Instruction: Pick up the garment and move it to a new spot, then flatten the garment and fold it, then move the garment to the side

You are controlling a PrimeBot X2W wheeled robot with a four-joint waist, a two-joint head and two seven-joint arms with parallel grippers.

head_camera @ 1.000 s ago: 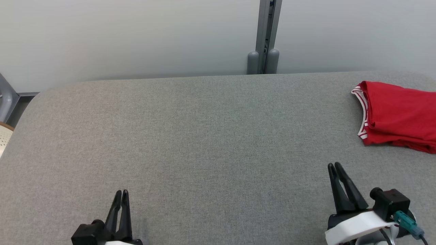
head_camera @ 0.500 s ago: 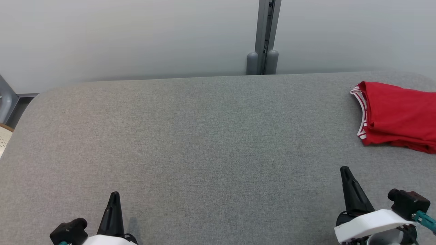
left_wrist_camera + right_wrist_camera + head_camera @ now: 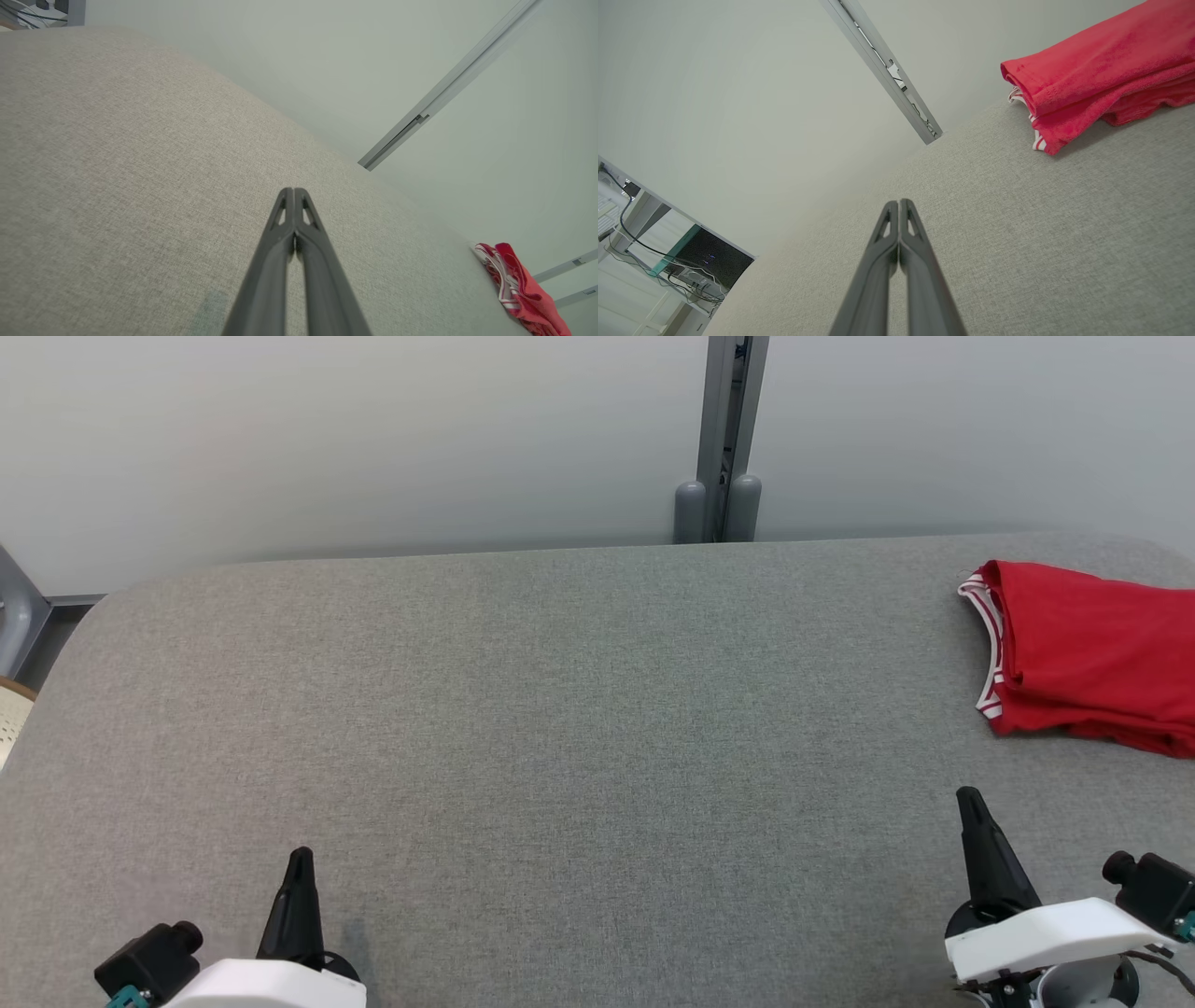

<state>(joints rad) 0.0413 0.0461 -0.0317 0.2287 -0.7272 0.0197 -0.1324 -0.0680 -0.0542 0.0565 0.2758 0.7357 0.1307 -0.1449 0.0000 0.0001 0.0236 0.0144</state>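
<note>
Garment (image 3: 1088, 658) sits folded well off to the right of the grey post (image 3: 719, 504), and it hasn't budged in the last second. What did change: both sets of fingers were a touch apart a second ago and are now pinched fully closed on nothing. The left gripper (image 3: 300, 859) and right gripper (image 3: 969, 795), both on the near side of the post, have each drifted outward from its line. I'd call the fold-and-move-aside job done, arms just parking. Stuff-wise: soft red knit stacked in thick layers, white-striped trim on the end facing the post (neck or armhole, frame edge cuts it off so hard to say). The surface (image 3: 579, 709) is coarse grey woven fabric with rounded corners; fingers are slim, dark and tapered
</note>
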